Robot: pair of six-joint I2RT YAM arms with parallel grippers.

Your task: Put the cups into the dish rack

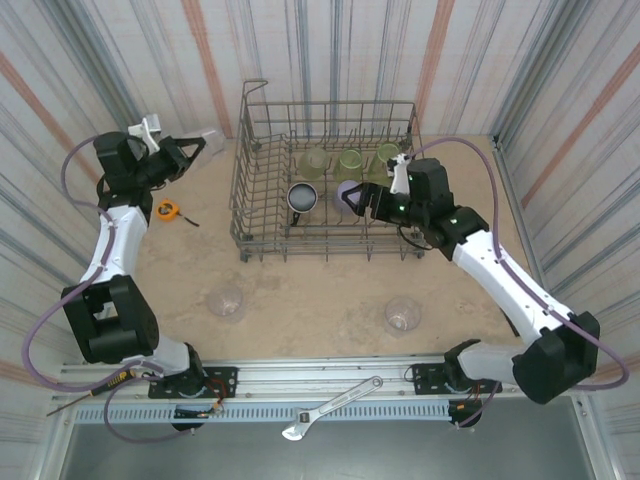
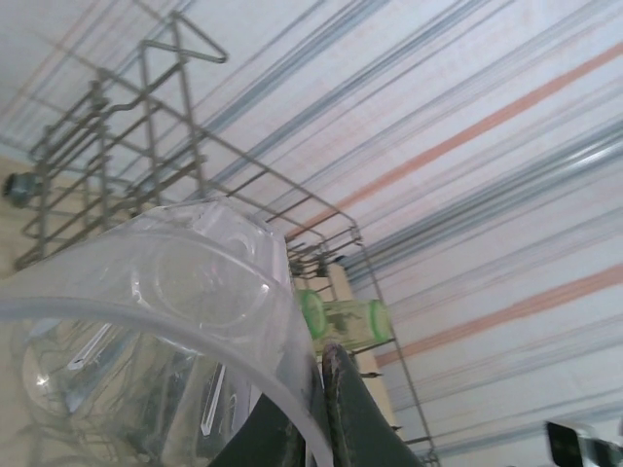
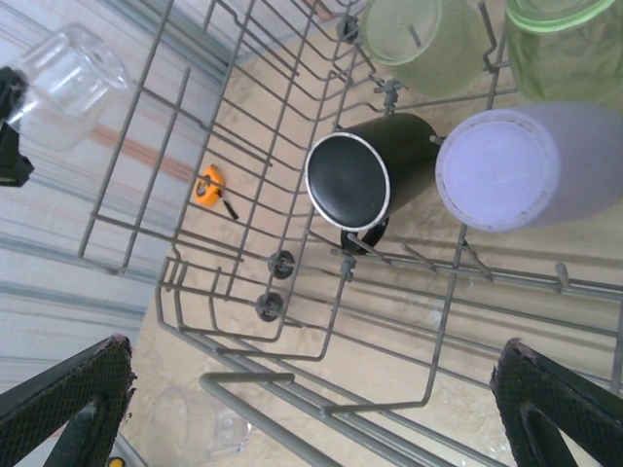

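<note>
Currently the left jaws are clenched on a clear cup (image 1: 210, 138), its rim pinched against a dark finger (image 2: 352, 418). The cup juts out past the fingertips, held up off the counter (image 1: 300, 290) and just outside the left wall of the dish rack (image 1: 262, 150). The right jaws hang released and spread wide above the rack's interior, their fingers (image 3: 68, 399) holding nothing. Ahead of them, in the gap between the two fingers, a black cup (image 3: 355, 180) and a lavender cup (image 3: 501, 165) lie tilted on the tines, side by side. Beyond those, farther from the jaws, sit yellow-green cups (image 3: 414, 39). Two loose clear cups rest on the counter in front of the rack, one to the left (image 1: 226, 300) and one to the right (image 1: 403, 315). An orange tape measure (image 1: 168, 209) lies on the counter near the left jaws.
</note>
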